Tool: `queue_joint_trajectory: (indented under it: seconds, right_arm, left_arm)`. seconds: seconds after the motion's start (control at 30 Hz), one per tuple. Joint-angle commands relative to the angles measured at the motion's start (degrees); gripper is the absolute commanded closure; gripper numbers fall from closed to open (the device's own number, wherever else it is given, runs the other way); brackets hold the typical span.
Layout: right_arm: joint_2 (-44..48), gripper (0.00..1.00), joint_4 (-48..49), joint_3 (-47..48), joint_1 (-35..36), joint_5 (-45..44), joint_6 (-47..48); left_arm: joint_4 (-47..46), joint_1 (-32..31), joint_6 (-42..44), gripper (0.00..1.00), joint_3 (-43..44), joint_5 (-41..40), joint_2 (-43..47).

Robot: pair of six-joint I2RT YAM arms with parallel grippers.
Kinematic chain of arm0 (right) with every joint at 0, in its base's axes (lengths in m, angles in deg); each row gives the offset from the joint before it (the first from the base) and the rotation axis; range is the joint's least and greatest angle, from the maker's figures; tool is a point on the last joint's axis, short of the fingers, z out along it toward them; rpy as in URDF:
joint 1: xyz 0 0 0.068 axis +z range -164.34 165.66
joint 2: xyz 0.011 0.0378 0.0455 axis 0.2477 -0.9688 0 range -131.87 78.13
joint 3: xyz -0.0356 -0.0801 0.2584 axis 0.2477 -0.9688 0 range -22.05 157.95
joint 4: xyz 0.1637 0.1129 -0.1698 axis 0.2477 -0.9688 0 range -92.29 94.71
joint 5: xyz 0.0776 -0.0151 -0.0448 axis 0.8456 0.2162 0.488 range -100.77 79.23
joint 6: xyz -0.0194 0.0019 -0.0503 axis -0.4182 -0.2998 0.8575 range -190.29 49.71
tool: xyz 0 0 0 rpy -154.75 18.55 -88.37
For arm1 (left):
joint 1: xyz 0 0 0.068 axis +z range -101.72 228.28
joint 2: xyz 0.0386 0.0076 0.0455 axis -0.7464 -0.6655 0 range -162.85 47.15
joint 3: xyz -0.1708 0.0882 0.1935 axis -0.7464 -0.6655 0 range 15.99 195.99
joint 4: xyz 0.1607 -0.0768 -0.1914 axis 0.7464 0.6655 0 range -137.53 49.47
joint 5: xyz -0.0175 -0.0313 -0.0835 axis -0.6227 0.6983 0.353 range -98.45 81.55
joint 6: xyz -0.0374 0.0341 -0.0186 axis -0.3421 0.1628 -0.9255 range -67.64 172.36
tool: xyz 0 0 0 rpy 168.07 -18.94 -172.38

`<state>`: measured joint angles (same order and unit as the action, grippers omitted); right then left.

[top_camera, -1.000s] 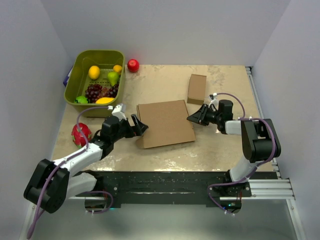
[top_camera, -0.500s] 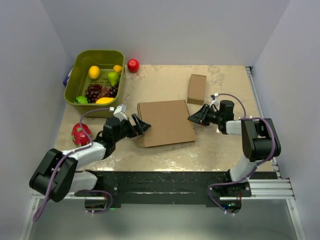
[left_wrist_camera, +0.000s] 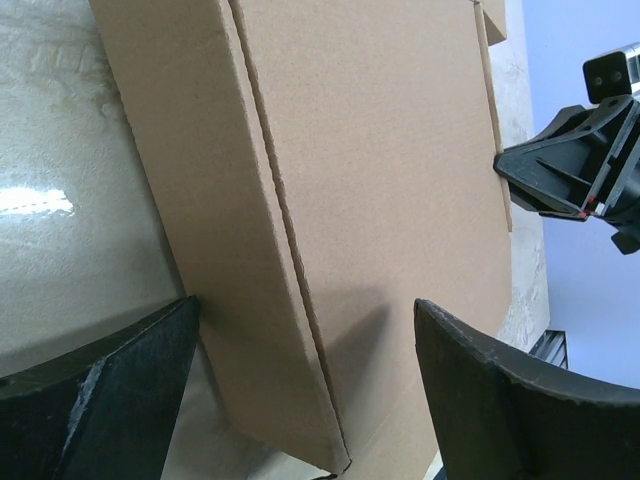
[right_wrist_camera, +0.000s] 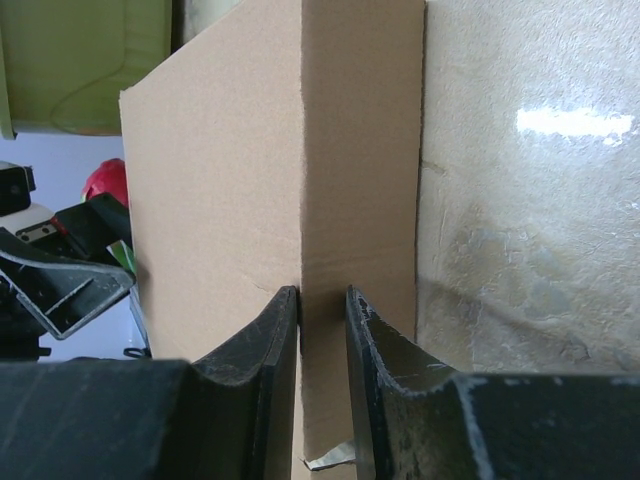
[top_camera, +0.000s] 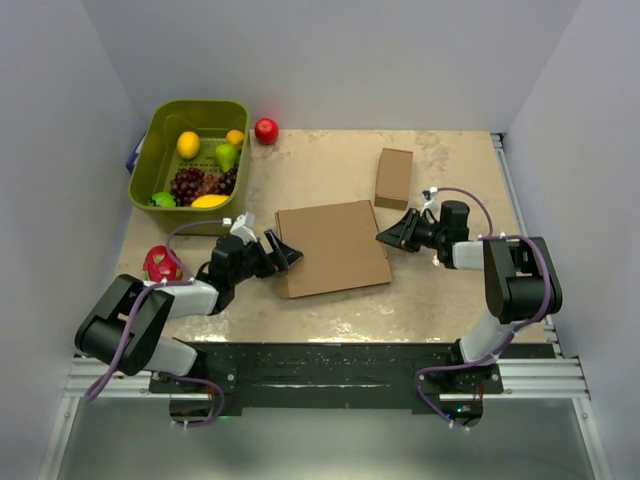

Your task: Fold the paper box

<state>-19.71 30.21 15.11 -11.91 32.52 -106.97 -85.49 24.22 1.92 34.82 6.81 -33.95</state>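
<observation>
Left gripper (left_wrist_camera: 305, 310): spread wide and holding nothing, its fingers straddling the near left corner of the paper box (top_camera: 335, 245), one over the top panel, one beside the side wall; right gripper (right_wrist_camera: 320, 292): jaws drawn to a narrow slit at the box's right edge, though whether cardboard is pinched between them cannot be told; the box lies flat at the middle of the surface (top_camera: 330, 165), between the two arms; a small box (top_camera: 394, 177) stands near its far right corner; a green basket (top_camera: 198, 103) sits well apart at rear left. Likely hazards: closing on the whole corner would lift or skid the box rather than turn a flap; a slip at the right edge would let it swing toward the small box.
</observation>
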Motion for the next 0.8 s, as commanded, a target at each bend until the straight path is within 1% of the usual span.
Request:
queue_joint_trajectory:
  seconds: [0.0,0.2,0.3,0.53,0.7,0.77]
  right_arm:
    - [-3.6,1.00,-12.6,-3.5,-0.5,-8.8,3.5]
    - [-2.9,1.00,-13.0,-3.6,-1.4,-9.6,3.2]
    - [-2.3,1.00,-13.2,-3.9,-1.9,-9.6,3.4]
    - [-3.2,1.00,-12.0,-4.1,-2.3,-8.1,2.8]
    - [-3.1,1.00,-11.9,-4.3,-2.3,-8.3,2.8]
    - [-3.1,1.00,-11.9,-4.3,-2.3,-8.4,2.8]
  left_arm:
    - [0.2,-0.3,0.2,0.07,-0.5,-1.7,2.2]
    - [3.7,-0.2,0.5,0.06,-1.8,-5.3,5.7]
    - [4.6,-0.1,0.7,0.05,-2.0,-5.6,6.5]
    - [-3.6,-0.1,-1.3,0.05,-2.3,-0.6,3.7]
    - [-8.5,-0.2,-3.7,0.06,-2.3,2.6,-0.5]
    - [-12.5,-0.4,-4.8,0.07,-2.6,3.6,-2.7]
